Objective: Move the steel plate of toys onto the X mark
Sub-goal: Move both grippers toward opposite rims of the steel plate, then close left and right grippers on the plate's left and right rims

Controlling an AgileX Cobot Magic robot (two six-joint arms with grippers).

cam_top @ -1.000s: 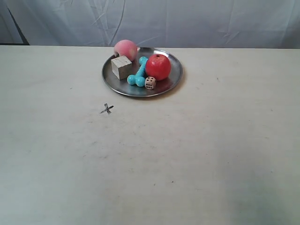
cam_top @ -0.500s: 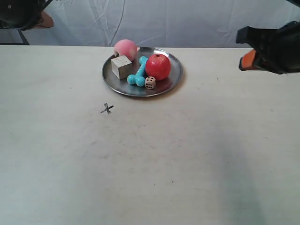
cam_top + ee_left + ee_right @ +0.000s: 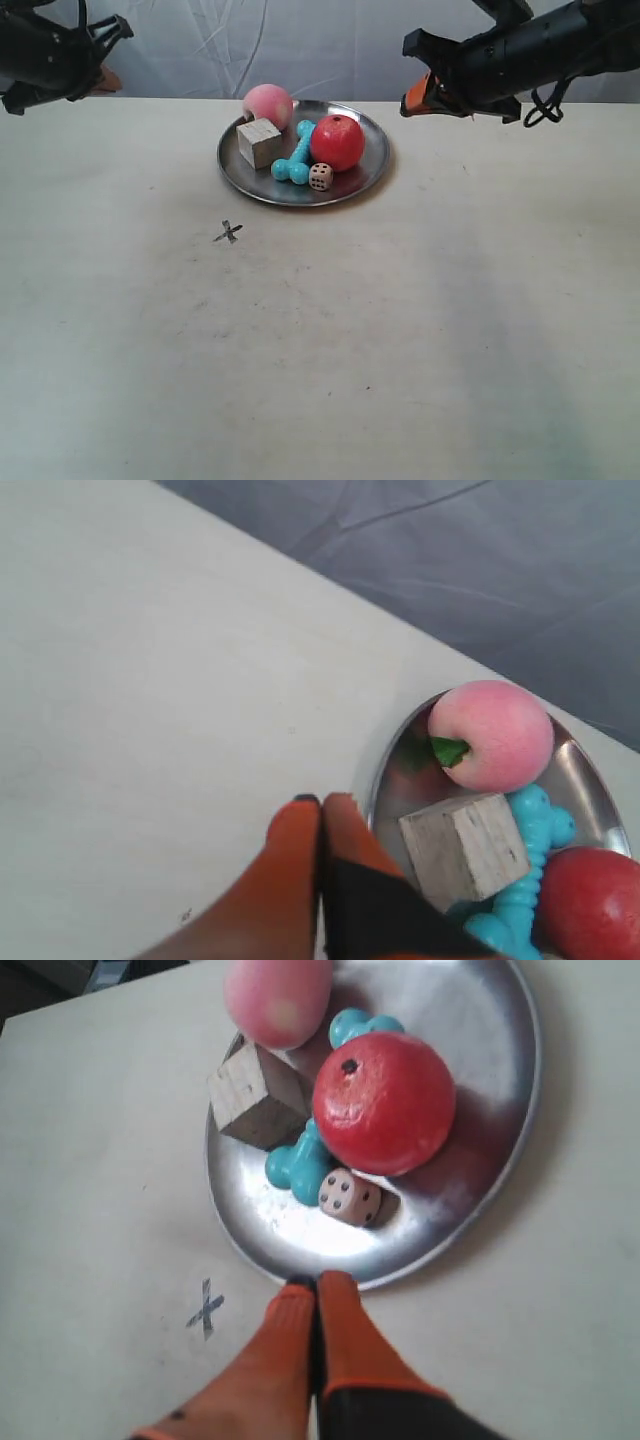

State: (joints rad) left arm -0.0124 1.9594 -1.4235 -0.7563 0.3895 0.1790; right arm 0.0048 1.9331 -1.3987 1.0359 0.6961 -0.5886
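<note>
Nearest on pale surface [image 3: 400,350]: small dark hand-drawn X mark [image 3: 228,232]. Beyond it, toward exterior view's right — round shiny steel plate [image 3: 372,165] of toys, off mark. Farther back, raised: right end effector [image 3: 315,1285] closed, looks nearer plate rim; left end effector [image 3: 321,802] closed too — well apart.

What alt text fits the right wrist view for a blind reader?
A steel plate on a pale table holds a red apple, pink peach, wooden cube, turquoise dumbbell and die. The right gripper, orange and shut, points at its rim; a dark X mark is drawn on the table nearby.
</note>
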